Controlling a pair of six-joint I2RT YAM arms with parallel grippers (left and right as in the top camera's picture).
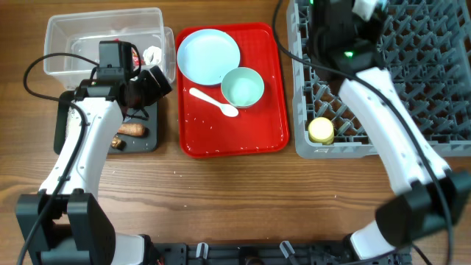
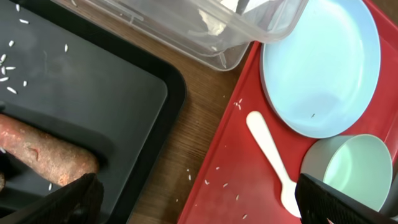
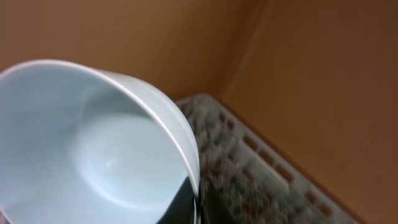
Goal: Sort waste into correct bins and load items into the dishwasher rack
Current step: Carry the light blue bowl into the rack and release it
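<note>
- The wooden surface point(image 1: 235, 206) carries everything, with both arms reaching in from its near edge.
- The grey dishwasher rack point(image 1: 441, 73) fills the right side, and the right arm stretches over it toward its far edge.
- The red tray point(image 1: 257, 129) lies in the middle, just beside the rack.
- The clear tub point(image 1: 73, 33) stands at the far left.
- The black tray point(image 2: 106, 99) lies just in front of the tub, partly hidden by the left arm.
- The left gripper point(image 2: 205, 199) hovers low over the gap between the black tray and the red tray. Its jaws are spread as wide as they go and hold nothing.
- The right gripper point(image 3: 185, 208) is above the rack. Its jaws are clamped tight on the rim of a pale blue bowl point(image 3: 81, 143), which is tilted with its hollow toward the wrist camera.
- The pale blue plate point(image 1: 208, 57) rests on the far part of the red tray.
- The second bowl point(image 1: 242, 87) sits upright on the red tray, touching or nearly touching the plate.
- The white spoon point(image 1: 213, 101) lies on the red tray, just in front of the plate and bowl.
- The carrot piece point(image 1: 132, 130) lies in the black tray.
- The yellow cup point(image 1: 321, 131) stands in the rack's near corner on the red tray's side.
- The crumpled tissue point(image 1: 152, 54) lies in the clear tub.
- Rice grains point(image 2: 12, 90) are scattered in the black tray, and a few more dot the red tray.
</note>
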